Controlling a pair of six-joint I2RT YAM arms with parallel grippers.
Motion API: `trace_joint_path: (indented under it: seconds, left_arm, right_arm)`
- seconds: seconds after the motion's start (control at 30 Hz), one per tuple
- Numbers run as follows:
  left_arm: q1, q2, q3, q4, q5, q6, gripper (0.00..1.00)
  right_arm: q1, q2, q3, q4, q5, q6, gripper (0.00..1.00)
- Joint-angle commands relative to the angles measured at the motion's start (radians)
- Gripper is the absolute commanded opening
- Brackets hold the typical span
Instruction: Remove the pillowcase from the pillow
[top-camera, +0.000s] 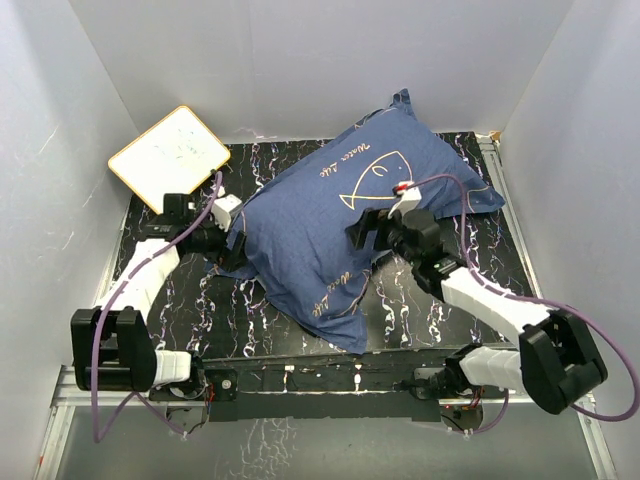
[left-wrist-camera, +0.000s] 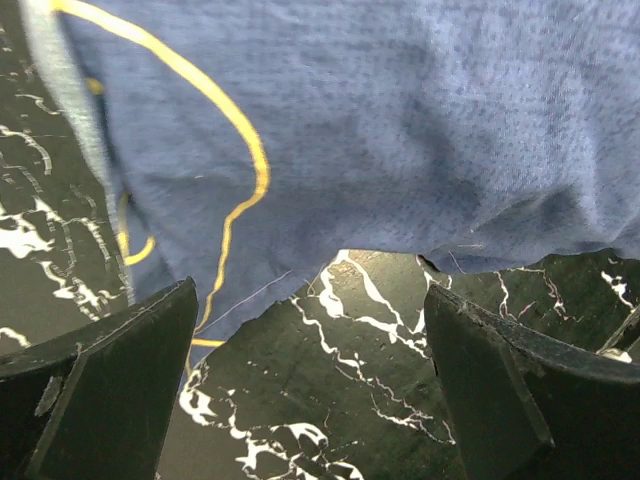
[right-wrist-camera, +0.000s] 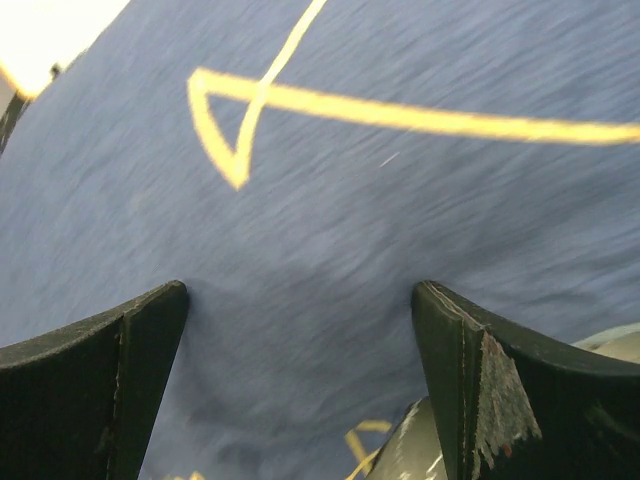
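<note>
Top external view: we see the navy pillowcase, fish outline up, lying plump and diagonal across the black marbled table, the pillow inside hidden from us. The left gripper sits at the cloth's left edge, jaws spread wide over the cloth's edge. The right gripper moves over the case beside the fish, jaws likewise spread, blue cloth between them.
</note>
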Motion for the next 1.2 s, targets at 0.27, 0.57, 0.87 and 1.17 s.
trace_joint_path:
  seconds: [0.27,0.57,0.87,1.17]
  left_arm:
    - [-0.036,0.242,0.060,0.272,-0.202,-0.197,0.53]
    - [-0.013,0.373,0.249,0.252,-0.444,-0.266,0.00]
    - [0.164,0.264,0.399,0.136,-0.344,-0.315,0.00]
    - [0.190,0.043,0.339,-0.040,-0.214,-0.173,0.97]
  right_arm:
    - [0.361,-0.064,-0.029,-0.174,0.092,0.053,0.95]
    - [0.517,0.208,0.071,-0.134,0.075,0.086,0.91]
    - [0.560,0.593,0.359,-0.065,-0.038,0.025,0.79]
    - [0.559,0.794,0.793,-0.153,-0.162,0.044,0.77]
